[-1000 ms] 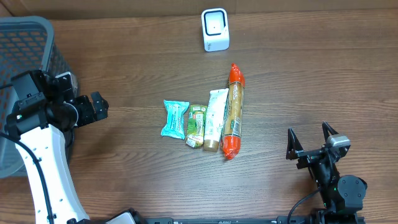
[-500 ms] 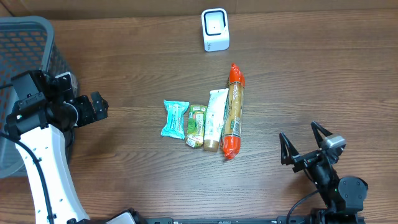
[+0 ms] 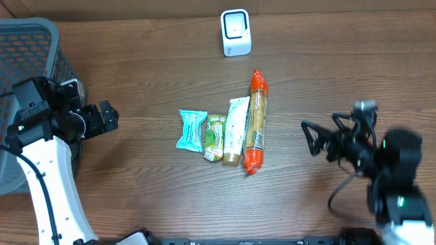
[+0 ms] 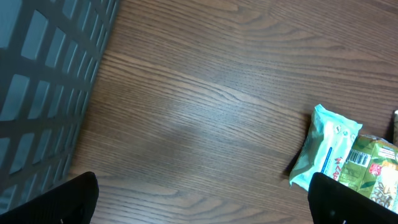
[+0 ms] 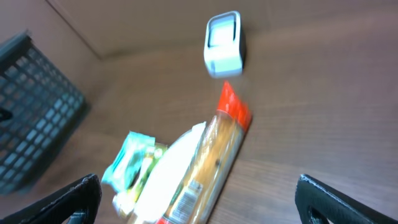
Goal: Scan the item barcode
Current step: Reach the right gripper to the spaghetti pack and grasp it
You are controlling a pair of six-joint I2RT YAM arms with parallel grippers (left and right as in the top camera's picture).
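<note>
Overhead view: a brown wood-grain bench (image 3: 136,54) with a small white scanner (image 3: 236,32) standing at its far edge and a dark mesh basket (image 3: 27,41) at the far left corner. In the middle four packaged goods lie side by side in a row: a teal packet (image 3: 192,130), a green packet (image 3: 216,136), a white packet (image 3: 236,129) and, on the right end, a long packet (image 3: 255,121) with orange ends, its long axis running from the scanner's side toward the robot's side. The left end effector (image 3: 103,118) hangs near the basket, fingers apart and empty, well to the left of the row. The right end effector (image 3: 319,137) hovers right of the row, fingers apart and empty, pointing at the long packet; it looks the nearer of the two, so the long packet is probably the item to pick up and scan. Left wrist view: the left end effector (image 4: 202,186) shows two spread dark fingertips at the lower corners with bare bench between them, the basket (image 4: 43,81) at the left, and the teal packet (image 4: 326,152) and green packet (image 4: 373,168) at the right edge, the green one showing a small printed barcode. Right wrist view, somewhat blurred: the right end effector (image 5: 198,186) shows two fingertips spread wide at the lower corners, holding nothing; the long packet (image 5: 214,155) lies straight ahead between them, slanting away toward the scanner (image 5: 224,43), which stands beyond its far orange end, apart from it. A grasp across the packet's narrow width would likely suit.
</note>
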